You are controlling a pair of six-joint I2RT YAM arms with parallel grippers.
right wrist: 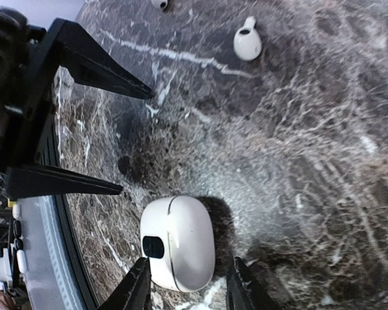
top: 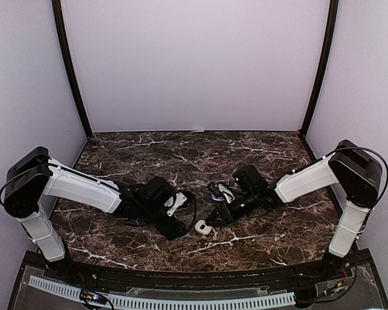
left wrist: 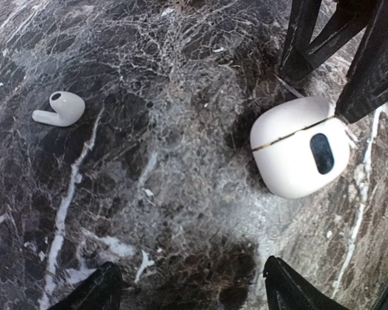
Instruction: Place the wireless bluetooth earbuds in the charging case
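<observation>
White earbud point(left wrist: 59, 108) lies loose on the worktop point(left wrist: 181, 213), well apart from the charging case point(left wrist: 301, 155). A second earbud point(right wrist: 160, 4) is glimpsed farther off. Earbuds are judged light, hard and glossy, so slippery and easily flicked. Best pinched across the bulb, stem left free. Case is closed with the lid seam visible, so it needs opening first. Case is straddled by the right gripper point(right wrist: 191, 261), part open, not clamped. Wide open and empty, the left gripper point(left wrist: 187, 294) hovers over the gap between case and earbud. Front edge is near the case; open room is left toward the back.
</observation>
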